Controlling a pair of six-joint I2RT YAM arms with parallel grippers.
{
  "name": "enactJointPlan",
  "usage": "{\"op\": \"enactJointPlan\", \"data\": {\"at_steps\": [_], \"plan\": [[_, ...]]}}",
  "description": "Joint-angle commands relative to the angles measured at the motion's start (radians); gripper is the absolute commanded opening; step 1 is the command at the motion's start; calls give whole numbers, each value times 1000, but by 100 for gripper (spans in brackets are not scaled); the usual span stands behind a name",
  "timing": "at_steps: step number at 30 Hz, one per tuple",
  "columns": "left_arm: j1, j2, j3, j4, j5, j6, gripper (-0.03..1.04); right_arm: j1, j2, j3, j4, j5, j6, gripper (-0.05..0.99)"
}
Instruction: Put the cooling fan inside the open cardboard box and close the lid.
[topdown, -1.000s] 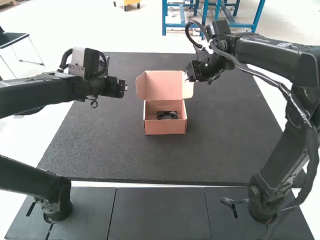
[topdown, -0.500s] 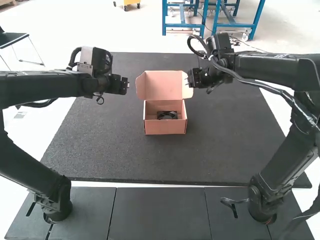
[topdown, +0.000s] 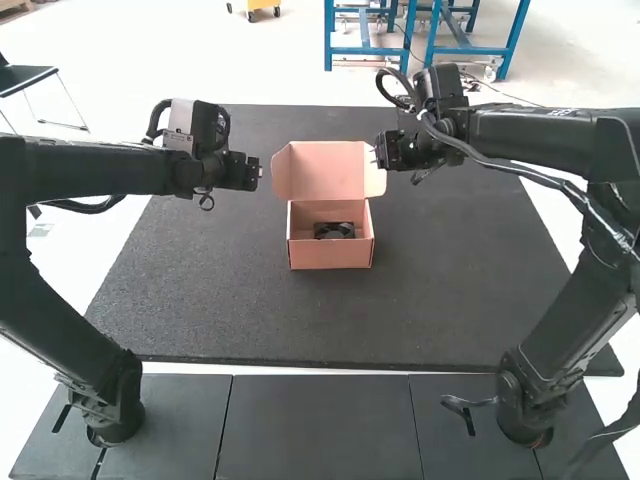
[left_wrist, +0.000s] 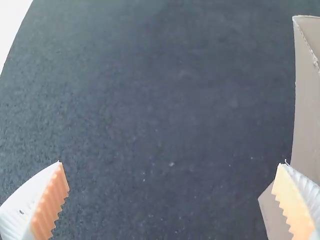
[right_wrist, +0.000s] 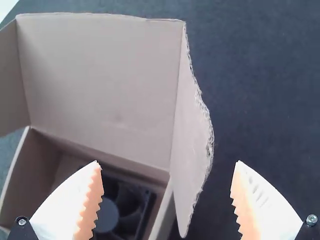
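Now the left claw and right claw flank the upright lid more closely than a moment ago, both gaping beside its side flaps, while the cooling fan sits in the cardboard box below and between them, leaving only the closing.

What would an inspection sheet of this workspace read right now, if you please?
Surface: black textured mat.
Job's things: cardboard box open, lid upright; cooling fan lies inside.
Clutter: nothing seen.
Grippers: left gripper open, beside the lid's left flap; right gripper open, straddling its right flap.
Cables: black cable loops at both wrists, off the box.
Surroundings: dark base plates at the near edge.
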Motion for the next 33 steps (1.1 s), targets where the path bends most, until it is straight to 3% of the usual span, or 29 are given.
{"op": "enactJointPlan", "data": {"at_steps": [1, 9, 26, 33], "plan": [[5, 18, 37, 26, -16, -9, 96, -13, 8, 10, 9, 9, 14, 58], [5, 76, 55, 77, -16, -9, 96, -24, 27, 3, 12, 10, 16, 58], [2, 127, 97, 92, -5, -9, 96, -57, 104, 38, 61, 4, 16, 58], [-1, 132, 100, 94, 38, -9, 96, -57, 114, 53, 59, -11, 17, 53]]}}
